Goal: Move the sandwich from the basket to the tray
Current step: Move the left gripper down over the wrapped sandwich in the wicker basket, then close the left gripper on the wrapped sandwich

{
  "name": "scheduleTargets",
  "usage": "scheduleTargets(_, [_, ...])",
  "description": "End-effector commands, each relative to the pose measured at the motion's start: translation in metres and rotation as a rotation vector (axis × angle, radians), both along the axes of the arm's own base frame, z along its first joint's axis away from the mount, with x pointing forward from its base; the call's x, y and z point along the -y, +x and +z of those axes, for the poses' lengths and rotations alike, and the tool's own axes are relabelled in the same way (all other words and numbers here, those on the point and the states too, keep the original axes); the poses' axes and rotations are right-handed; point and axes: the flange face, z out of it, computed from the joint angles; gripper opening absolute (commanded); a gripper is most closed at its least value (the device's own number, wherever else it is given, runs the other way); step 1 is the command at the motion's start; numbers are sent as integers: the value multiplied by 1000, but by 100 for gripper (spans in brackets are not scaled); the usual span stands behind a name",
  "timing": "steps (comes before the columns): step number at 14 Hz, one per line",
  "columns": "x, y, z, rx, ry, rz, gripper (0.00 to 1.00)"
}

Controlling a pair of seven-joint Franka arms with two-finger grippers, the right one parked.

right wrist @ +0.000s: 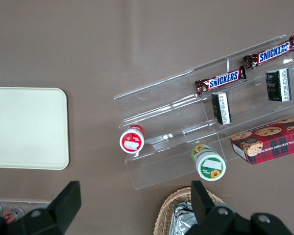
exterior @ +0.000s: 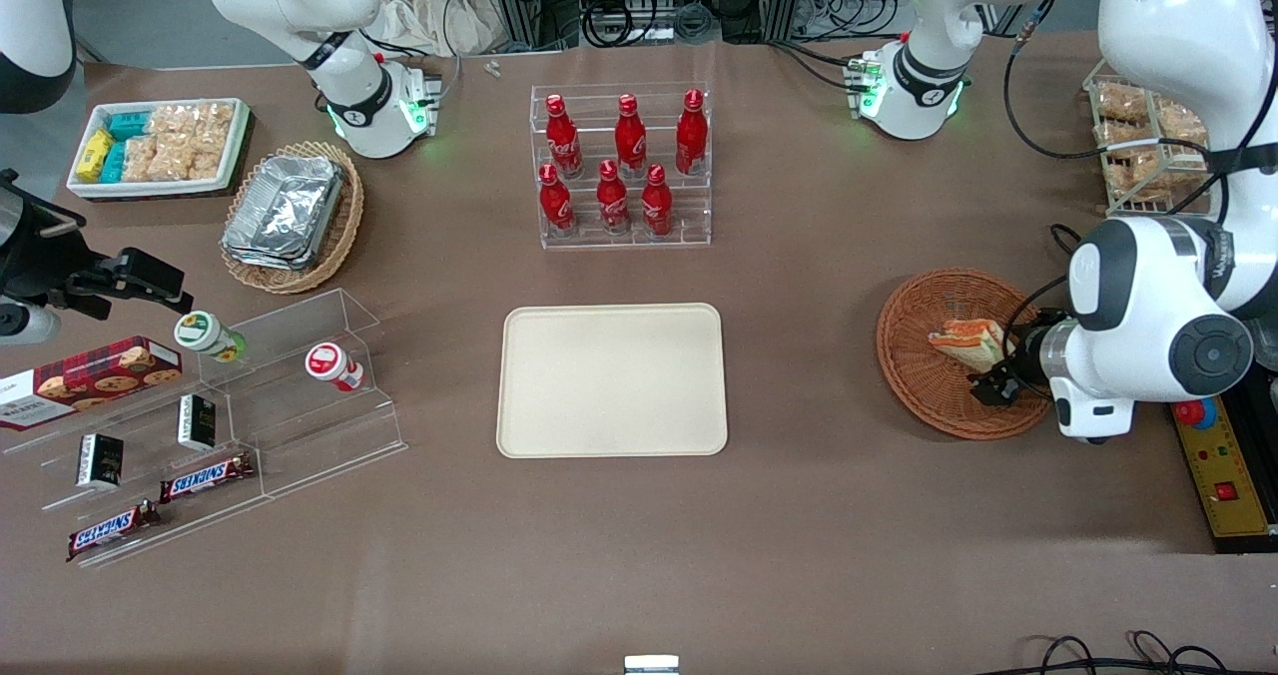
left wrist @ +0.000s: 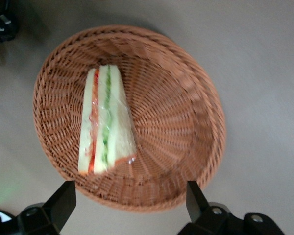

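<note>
The pale triangular wedge sandwich with orange-red and green filling lies inside the round reddish-brown wicker basket, toward the working arm's end of the brown tabletop. The left arm's tool hangs over the basket's rim with its fingers spread wide, gripping nothing. The large cream-beige rectangular tray sits well apart from the basket, mid-tabletop, nearer the front camera than the red bottles in their clear rack.

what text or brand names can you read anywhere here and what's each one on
"SNICKERS": on both chocolate bars on the clear display stand.
"CHOCOLATE CHIP SHORTBREAD": on the red tartan cookie box, only partly legible.
White script on the red bottles: too small to read.
Small dark boxes, cup lids: unreadable.
Sandwich, basket, tray, claw above the basket: no text.
</note>
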Motion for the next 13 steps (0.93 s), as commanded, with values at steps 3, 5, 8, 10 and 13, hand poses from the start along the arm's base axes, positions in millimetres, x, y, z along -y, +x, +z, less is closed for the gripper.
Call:
scheduleTargets(3, [-16,-25,-32,-8,134,89,100])
scheduleTargets(5, [-16,-33,-50,5,137,138,100])
scheduleTargets(8, [-15,-53,-84,-6,132,145,100])
scheduleTargets(10, [-20,-58,-93,2,116,168,100])
scheduleTargets(13, [-27,-55,-87,9,101,173,0])
